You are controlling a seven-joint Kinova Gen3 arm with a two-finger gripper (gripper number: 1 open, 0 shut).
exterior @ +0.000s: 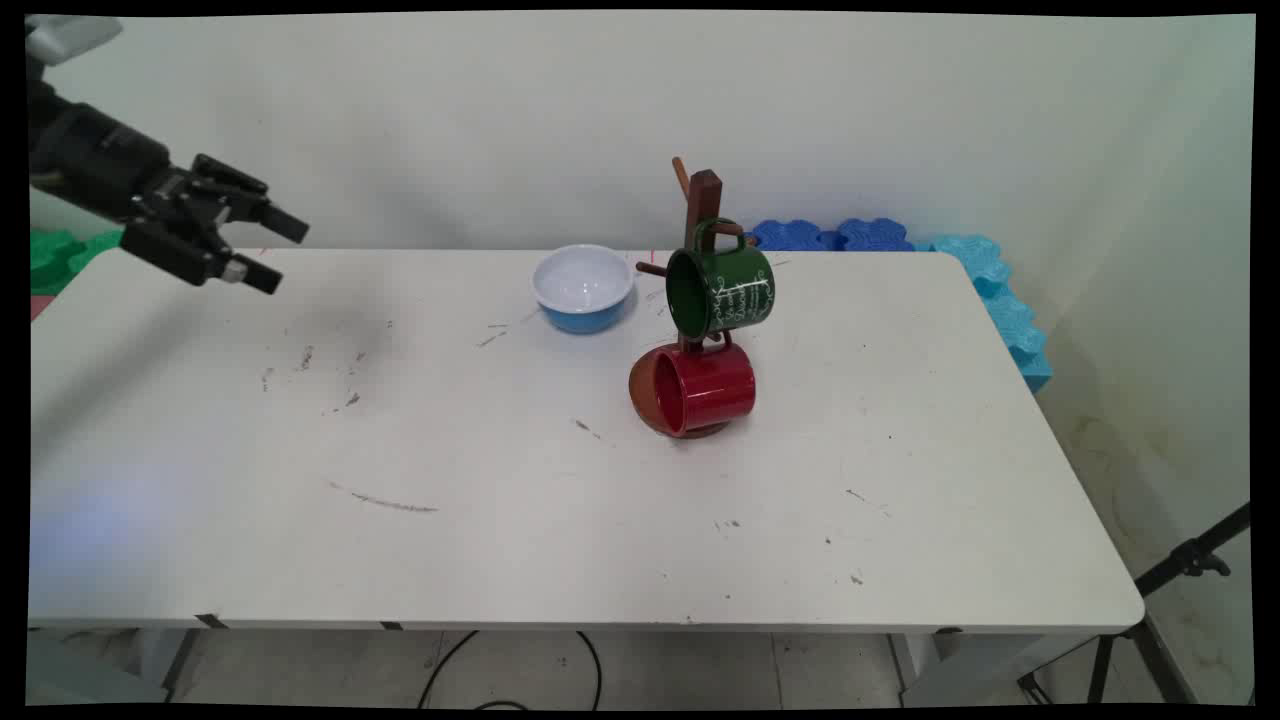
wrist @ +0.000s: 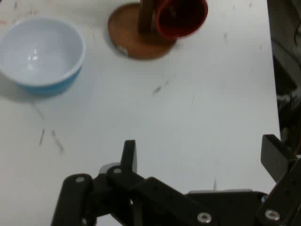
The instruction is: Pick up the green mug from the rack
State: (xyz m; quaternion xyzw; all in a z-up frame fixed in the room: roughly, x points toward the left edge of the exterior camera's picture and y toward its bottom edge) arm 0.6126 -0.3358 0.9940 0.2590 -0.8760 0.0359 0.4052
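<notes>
The gripper point(exterior: 268, 251) is hovering with fingers apart and empty above the table's point(exterior: 560, 540) far left corner. Nearest is the blue bowl point(exterior: 583, 287), sitting by the far edge beside the mug tree point(exterior: 703, 262), which is carrying a green mug point(exterior: 722, 290) and a red mug point(exterior: 702, 390).

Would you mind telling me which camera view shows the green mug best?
The main view. There the green mug hangs by its handle from a peg of the wooden mug tree, above the red mug, with its white lettering visible. The hand view shows none of it, only the tree's base, the red mug and the blue bowl.
</notes>
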